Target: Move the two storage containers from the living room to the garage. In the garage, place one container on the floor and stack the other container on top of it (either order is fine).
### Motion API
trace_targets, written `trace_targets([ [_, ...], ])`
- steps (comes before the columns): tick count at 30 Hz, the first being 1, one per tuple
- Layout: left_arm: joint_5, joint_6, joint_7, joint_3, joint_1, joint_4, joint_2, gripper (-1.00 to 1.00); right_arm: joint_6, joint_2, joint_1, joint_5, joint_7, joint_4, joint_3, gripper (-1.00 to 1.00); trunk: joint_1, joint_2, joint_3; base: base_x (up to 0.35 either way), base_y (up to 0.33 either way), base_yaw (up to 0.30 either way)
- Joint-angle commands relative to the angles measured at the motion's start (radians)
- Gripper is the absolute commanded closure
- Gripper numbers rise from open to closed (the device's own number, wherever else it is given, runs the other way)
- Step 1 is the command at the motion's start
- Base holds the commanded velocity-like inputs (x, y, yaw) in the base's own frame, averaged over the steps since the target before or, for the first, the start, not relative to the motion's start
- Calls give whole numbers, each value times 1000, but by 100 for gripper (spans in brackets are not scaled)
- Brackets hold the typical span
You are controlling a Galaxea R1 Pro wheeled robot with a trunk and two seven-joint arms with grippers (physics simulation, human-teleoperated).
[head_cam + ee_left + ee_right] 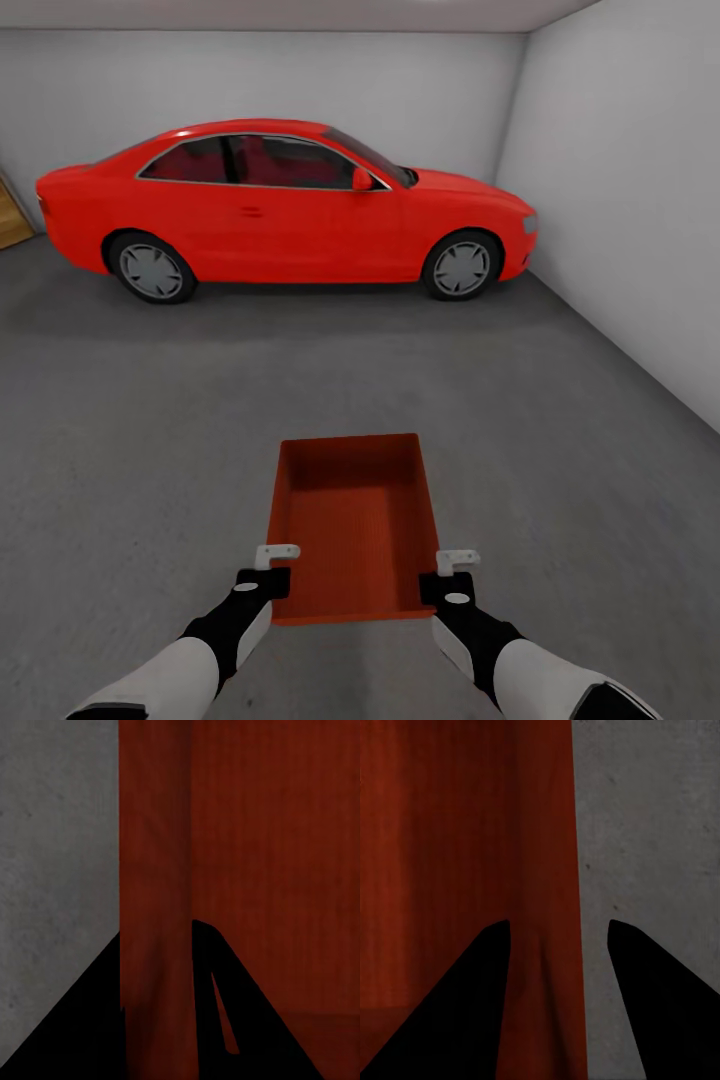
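Observation:
An orange-red open-top storage container [350, 520] sits low over the dark grey garage floor [150, 420], just ahead of me, long side pointing away. My left gripper [272, 567] is at its near left corner, shut on the left wall [154, 832], with one finger inside and one outside. My right gripper [456, 572] straddles the right wall [547, 832] at the near right corner. It is open, and a strip of floor shows between the wall and the outer finger [660, 1005]. I cannot tell whether the bin touches the floor. The second container is out of view.
A red car [280, 210] is parked across the far end of the garage. A white wall [630, 200] runs along the right. An orange wooden door [12, 215] shows at the far left edge. Open concrete lies on both sides of the bin.

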Motion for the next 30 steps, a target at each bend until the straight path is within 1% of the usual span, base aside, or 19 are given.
trace_targets([
  [1, 43, 6, -13, 26, -1, -6, 82, 100, -2, -47, -1, -18, 45, -1, -35, 100, 1, -2, -2, 322, 0, 0],
  [30, 42, 4, -13, 26, -1, -6, 82, 100, -2, -47, -1, -18, 44, -1, -35, 100, 1, -2, -2, 322, 0, 0],
])
